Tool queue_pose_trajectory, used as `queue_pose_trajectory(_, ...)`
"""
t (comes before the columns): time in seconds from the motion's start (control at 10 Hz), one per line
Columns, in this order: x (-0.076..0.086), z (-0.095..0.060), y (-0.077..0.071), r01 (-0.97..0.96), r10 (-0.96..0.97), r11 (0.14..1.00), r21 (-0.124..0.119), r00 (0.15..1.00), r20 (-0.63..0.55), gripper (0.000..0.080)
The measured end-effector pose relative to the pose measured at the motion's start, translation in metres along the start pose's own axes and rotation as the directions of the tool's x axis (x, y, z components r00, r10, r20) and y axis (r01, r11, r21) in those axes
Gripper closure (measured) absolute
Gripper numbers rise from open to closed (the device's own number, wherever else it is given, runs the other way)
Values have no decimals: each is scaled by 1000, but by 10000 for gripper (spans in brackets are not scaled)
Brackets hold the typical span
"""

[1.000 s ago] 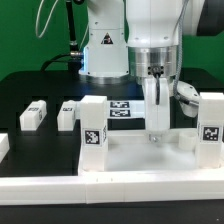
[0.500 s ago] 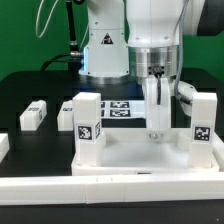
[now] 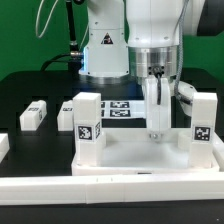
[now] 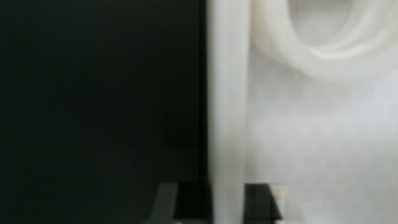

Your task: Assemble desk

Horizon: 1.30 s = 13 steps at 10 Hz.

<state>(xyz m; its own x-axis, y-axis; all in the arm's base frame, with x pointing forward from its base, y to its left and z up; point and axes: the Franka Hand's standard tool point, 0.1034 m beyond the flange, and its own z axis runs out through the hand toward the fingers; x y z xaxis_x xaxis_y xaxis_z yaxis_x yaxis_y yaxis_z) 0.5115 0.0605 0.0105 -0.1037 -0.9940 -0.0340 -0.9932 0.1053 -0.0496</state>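
The white desk tabletop (image 3: 130,156) lies upside down on the black table with two tagged white legs standing in its near corners, one on the exterior view's left (image 3: 88,128) and one on the right (image 3: 203,125). My gripper (image 3: 157,133) reaches straight down onto the tabletop's far rim and is shut on it. In the wrist view the rim (image 4: 226,100) runs between my two dark fingertips (image 4: 178,204), and a round corner socket (image 4: 329,40) shows beside it. Two loose legs (image 3: 33,116) (image 3: 68,112) lie flat on the exterior view's left.
The marker board (image 3: 118,108) lies behind the tabletop near the robot base. A long white border bar (image 3: 100,186) runs along the front of the table. A white piece (image 3: 3,146) shows at the left edge of the exterior view.
Between one second and half a second ago the tabletop with both legs shifted slightly to the exterior view's left. Since then nothing has moved.
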Motion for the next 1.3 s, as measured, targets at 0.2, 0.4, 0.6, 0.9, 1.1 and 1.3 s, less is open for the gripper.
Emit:
queue_pose_trajectory(0.2, 0, 0, 0, 15, -15, 1000, 0, 1000, 0, 742)
queue_pose_trajectory(0.4, 17, -3, 6, 227, -227, 974, -7, 974, -3, 742)
queue_pose_trajectory(0.6, 30, -1, 15, 427, -427, 904, -26, 904, 4, 741)
queue_pose_trajectory(0.9, 34, -1, 18, 557, -557, 830, -29, 831, 6, 715)
queue_pose_trajectory(1.1, 42, -2, 22, 616, -616, 787, -35, 788, 10, 712)
queue_pose_trajectory(1.3, 50, -3, 26, 709, -709, 704, -49, 705, 20, 712)
